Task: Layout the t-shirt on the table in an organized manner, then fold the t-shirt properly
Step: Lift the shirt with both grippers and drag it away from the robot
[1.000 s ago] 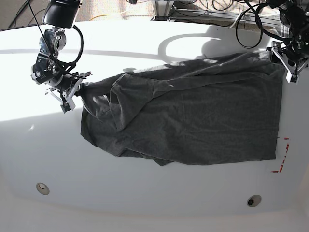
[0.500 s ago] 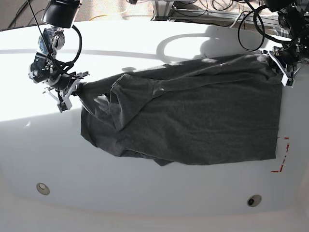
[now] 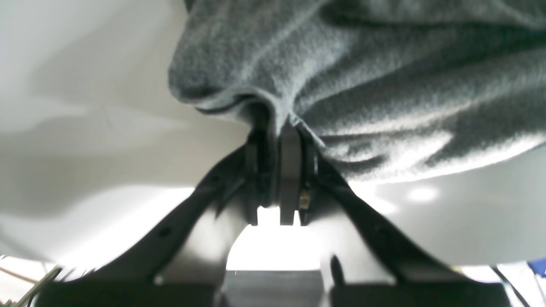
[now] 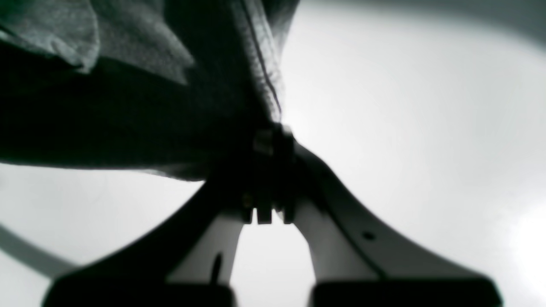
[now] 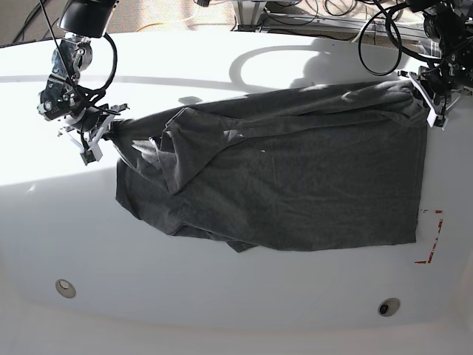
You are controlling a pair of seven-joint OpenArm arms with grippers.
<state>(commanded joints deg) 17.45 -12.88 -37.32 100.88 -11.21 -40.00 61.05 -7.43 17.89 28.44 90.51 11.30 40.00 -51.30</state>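
- The t-shirt [image 5: 295,177] is made of soft, fuzzy dark grey cloth with many wrinkles; it is spread across the middle of the table [image 5: 222,296], and no words or pictures are seen on it.
- The table is white, shiny and smooth, with curved edges, two round holes [image 5: 65,288] and a red tape mark [image 5: 431,237].
- A bunched corner of the t-shirt is pinched tight by the left tool [image 3: 279,140].
- A hemmed edge is pinched tight by the right tool [image 4: 273,136].
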